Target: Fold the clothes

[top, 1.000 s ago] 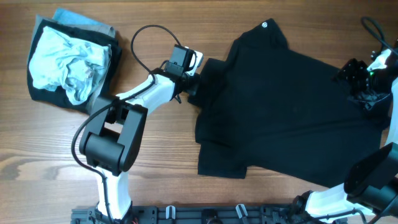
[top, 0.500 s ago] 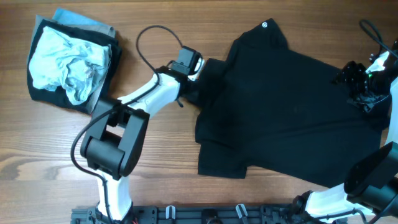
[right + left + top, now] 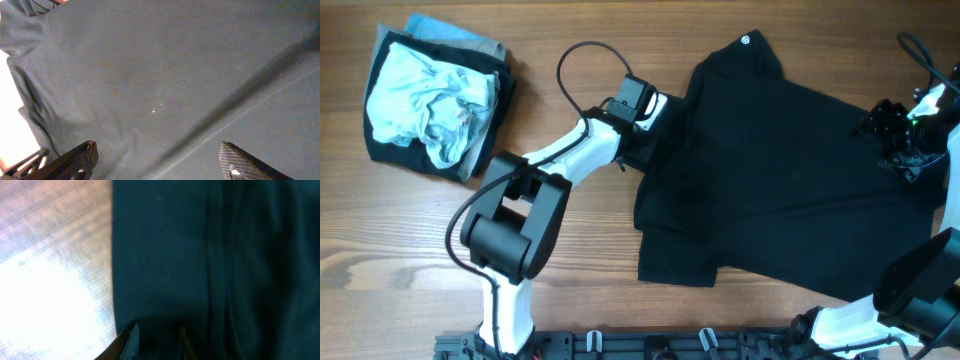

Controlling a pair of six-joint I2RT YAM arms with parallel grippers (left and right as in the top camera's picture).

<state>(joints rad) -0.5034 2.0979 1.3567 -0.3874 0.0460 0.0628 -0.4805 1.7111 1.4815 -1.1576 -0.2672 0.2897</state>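
Wooden surface (image 3: 400,230) with a light grain, and both arms are working from the near edge. Most of the right half is being taken up by the black T-shirt (image 3: 790,180), which is lying spread out but not flat. It's running from about the middle out to 3 o'clock, with a small white mark (image 3: 744,40) showing near its top edge at roughly 1 o'clock. The lower left part is lying doubled over on itself around 6 o'clock.

Over at 10 o'clock, well apart from the shirt, a pile of other garments (image 3: 430,100) is sitting in a heap, with crumpled pale blue on top of something black and a grey-blue corner poking out at the back.

The left gripper (image 3: 648,135) is reaching in at the shirt's 9 o'clock edge, right at the sleeve. From its wrist camera the gripper (image 3: 156,342) is looking narrow, its fingers (image 3: 129,342) sitting close together with dark fabric below them, though that view is pretty blurry.

The right gripper (image 3: 890,125) is hovering over the shirt's far side at about 2 o'clock. Its own camera is showing it (image 3: 160,165) spread wide, fingers (image 3: 80,157) far apart, with only cloth below.
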